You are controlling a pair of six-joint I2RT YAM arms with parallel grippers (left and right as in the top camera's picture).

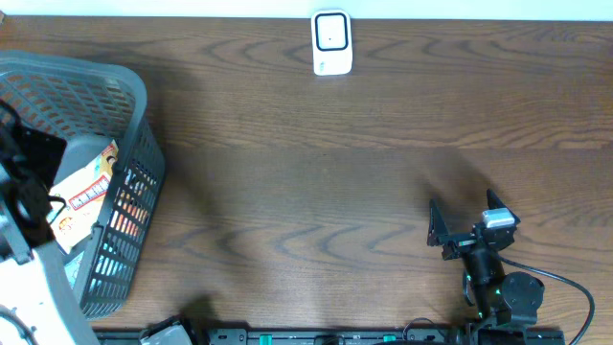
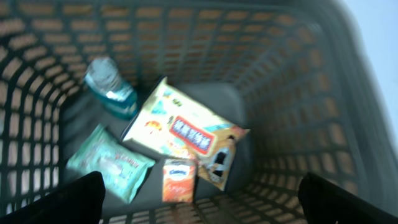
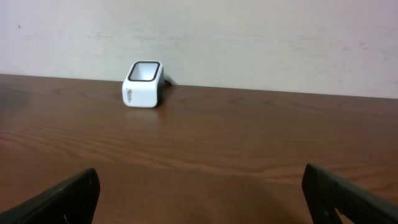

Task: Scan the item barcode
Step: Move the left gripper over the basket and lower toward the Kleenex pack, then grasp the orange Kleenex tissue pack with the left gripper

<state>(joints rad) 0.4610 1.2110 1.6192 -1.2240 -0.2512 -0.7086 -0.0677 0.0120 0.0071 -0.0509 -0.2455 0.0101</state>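
My left gripper point(image 2: 200, 194) hangs open over the inside of the grey mesh basket point(image 2: 292, 81), holding nothing. On the basket floor lie a large cream snack packet point(image 2: 186, 134), a small orange box point(image 2: 178, 180), a teal packet point(image 2: 109, 163) and a blue-green bottle point(image 2: 112, 92). The view is blurred and no barcode shows. A white scanner point(image 1: 331, 43) stands at the table's far edge, upright and facing my right gripper point(image 3: 200, 190), which is open and empty low over the wood at the front right point(image 1: 466, 218).
The basket point(image 1: 144, 105) fills the table's left end, and the left arm point(image 1: 24, 240) reaches into it from the front left corner. Bare brown wood lies between basket, scanner point(image 3: 143, 84) and right arm. A pale wall runs behind the scanner.
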